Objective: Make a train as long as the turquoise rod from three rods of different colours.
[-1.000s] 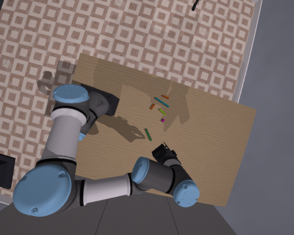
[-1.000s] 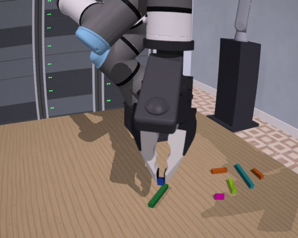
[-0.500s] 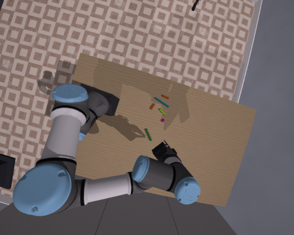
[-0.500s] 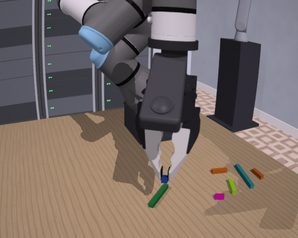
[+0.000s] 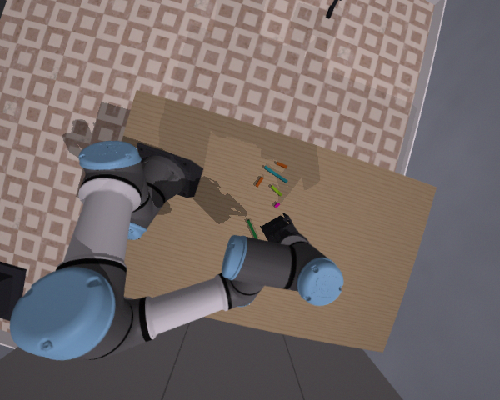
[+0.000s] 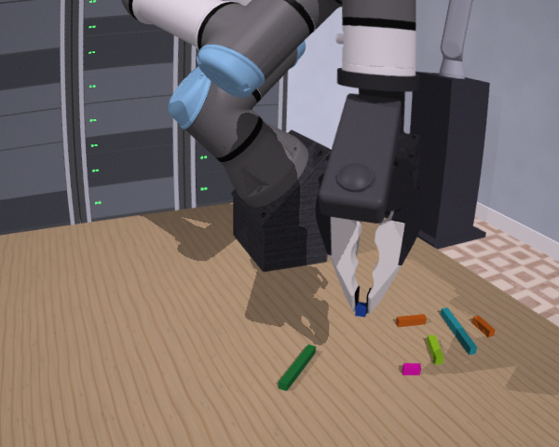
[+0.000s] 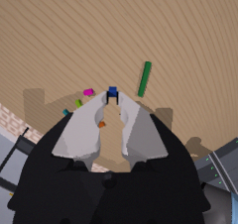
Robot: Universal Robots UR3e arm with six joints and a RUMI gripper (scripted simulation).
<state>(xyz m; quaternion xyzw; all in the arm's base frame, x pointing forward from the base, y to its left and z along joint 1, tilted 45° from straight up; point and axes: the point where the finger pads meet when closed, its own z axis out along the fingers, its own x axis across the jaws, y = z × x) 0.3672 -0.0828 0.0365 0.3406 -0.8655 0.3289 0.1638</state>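
You're pinching the blue rod (image 6: 361, 310) (image 7: 113, 90) in the gripper (image 5: 286, 217) (image 6: 362, 299) (image 7: 112, 91); the lime rod (image 5: 276, 189) (image 6: 434, 349) (image 7: 78, 103) is lying toward 4 o'clock in the exterior view. You're risking a twist on release with so little grip area.

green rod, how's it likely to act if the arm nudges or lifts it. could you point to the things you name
The green rod (image 5: 252, 228) (image 6: 297, 367) (image 7: 144, 79) looks stiff: straight, with crisp edges. Its square-looking section and flat sides suggest it would slide rather than roll. Being long and thin, it may swivel if pushed near one end, or tilt if gripped off its middle.
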